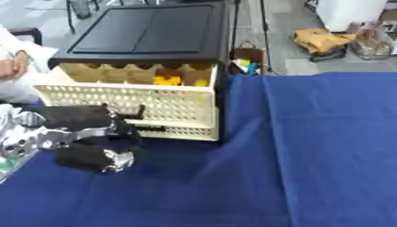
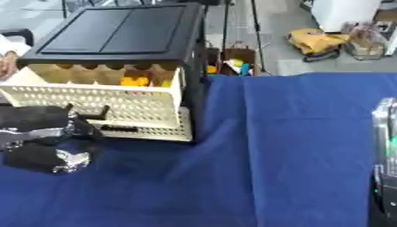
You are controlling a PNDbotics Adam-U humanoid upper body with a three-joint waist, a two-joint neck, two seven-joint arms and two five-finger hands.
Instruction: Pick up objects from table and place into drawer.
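Tablecloth (image 1: 310,155): blue fabric covered the whole work surface, creased in folds running toward the cabinet; no loose object lay on it in either view.
Drawer cabinet (image 1: 147,31): a black-topped unit stood at the far left of the cloth, with cream perforated drawers stacked in it.
Upper drawer (image 1: 124,99): pulled out toward the robot, tilted a little, its lattice front facing the camera.
Drawer contents (image 1: 167,80): yellow and orange pieces sat at the back right of the open drawer; the remaining floor looked bare, though the front wall hid part of it.
Lower drawer (image 1: 178,131): appeared pushed in, with a dark slot handle showing.
Left hand (image 1: 93,137): black with silver parts, it hung low just before the drawer fronts, fingers curled; whether they closed on anything I could not tell, since nothing coloured showed between them.
Right hand (image 2: 385,155): only a pale sliver of the arm showed at the right eye view's edge, so its fingers could not be read.
Task object: none was visible on the table; those in the drawer seemed to be small, rigid, light toy-like pieces.
Handling judgement: such pieces would likely suit a pinch across their narrow sides, and could slip on smooth plastic.
Background clutter (image 1: 322,41): bags lay on the floor beyond.
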